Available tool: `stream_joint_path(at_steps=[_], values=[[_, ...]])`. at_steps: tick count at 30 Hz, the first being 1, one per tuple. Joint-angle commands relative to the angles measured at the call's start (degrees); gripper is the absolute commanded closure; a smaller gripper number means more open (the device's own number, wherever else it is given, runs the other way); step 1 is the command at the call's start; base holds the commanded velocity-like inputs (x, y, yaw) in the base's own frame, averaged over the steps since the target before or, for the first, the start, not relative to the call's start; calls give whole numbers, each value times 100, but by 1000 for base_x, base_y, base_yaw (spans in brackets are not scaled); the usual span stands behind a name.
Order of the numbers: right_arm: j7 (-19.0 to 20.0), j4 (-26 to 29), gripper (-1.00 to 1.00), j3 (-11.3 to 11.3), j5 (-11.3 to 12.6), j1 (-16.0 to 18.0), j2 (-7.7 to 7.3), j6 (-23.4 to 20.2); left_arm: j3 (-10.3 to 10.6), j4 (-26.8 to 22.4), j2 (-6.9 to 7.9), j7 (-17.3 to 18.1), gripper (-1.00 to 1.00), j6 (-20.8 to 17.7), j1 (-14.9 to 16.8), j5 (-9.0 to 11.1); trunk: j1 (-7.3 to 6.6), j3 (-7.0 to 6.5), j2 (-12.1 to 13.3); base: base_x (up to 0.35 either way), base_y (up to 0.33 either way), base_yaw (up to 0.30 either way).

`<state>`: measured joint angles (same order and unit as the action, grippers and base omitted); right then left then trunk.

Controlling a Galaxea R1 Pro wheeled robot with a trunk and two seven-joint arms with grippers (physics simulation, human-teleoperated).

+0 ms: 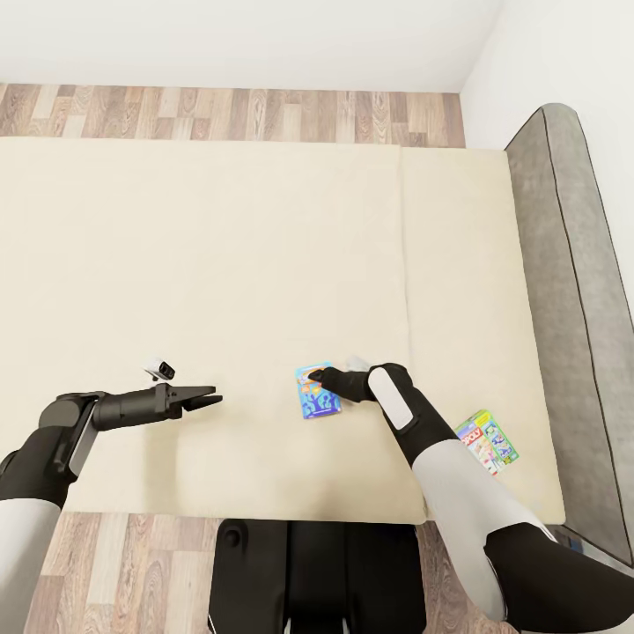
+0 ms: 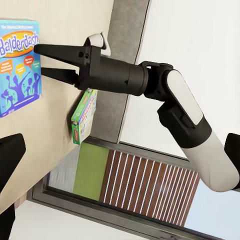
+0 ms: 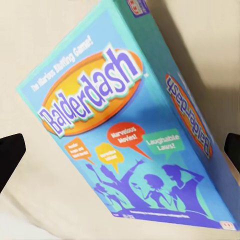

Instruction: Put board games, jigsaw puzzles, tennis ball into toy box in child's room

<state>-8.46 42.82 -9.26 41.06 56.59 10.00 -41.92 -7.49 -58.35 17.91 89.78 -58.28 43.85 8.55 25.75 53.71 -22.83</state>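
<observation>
Nearest the robot, the black two-fingered right gripper [image 1: 314, 379] reaches over the near part of the wide flat cream mattress of the bed [image 1: 220, 264] and sits at the small blue flat Balderdash board game box [image 1: 317, 391], which lies flat on the mattress not far from its near edge. In the left wrist view this gripper's two fingers stand spread apart, one above the other, at the edge of the blue box [image 2: 19, 67], and in the right wrist view the box [image 3: 130, 130] lies between the two dark fingertips at either side with clear gaps, so the right gripper is wide and holds nothing. Beside the blue box, toward the grey padded headboard [image 1: 572, 308], the colourful flat Monopoly board game box [image 1: 487, 442] lies close to the mattress's near edge, well apart from the blue box and partly behind the right forearm. On the other side of the blue box, well apart from it, the black left gripper [image 1: 211, 401] hovers over bare mattress; its fingers stand wide apart. Beyond the blue box the mattress runs bare to its far edge, then a strip of wood plank floor [image 1: 229, 113] and the white wall. The step in hand looks like the pick-up of the first bed game; the next move calls for settling the fingers astride the box's edges and closing them before lifting
</observation>
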Motion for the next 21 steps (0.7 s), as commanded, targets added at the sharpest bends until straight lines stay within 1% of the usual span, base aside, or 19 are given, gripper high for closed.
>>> stream_joint_path(at_steps=[1, 21], values=[[-58, 7, -100, -10, 60, 1, 0, -1, 2, -1, 2, 22, -100, -61, 1, -2, 3, 6, -9, 0, 0, 0], [-60, 9, -100, -32, 52, 1, 0, 17, 2, -1, 2, 22, -100, -61, 1, -2, 3, 6, -9, 0, 0, 0]])
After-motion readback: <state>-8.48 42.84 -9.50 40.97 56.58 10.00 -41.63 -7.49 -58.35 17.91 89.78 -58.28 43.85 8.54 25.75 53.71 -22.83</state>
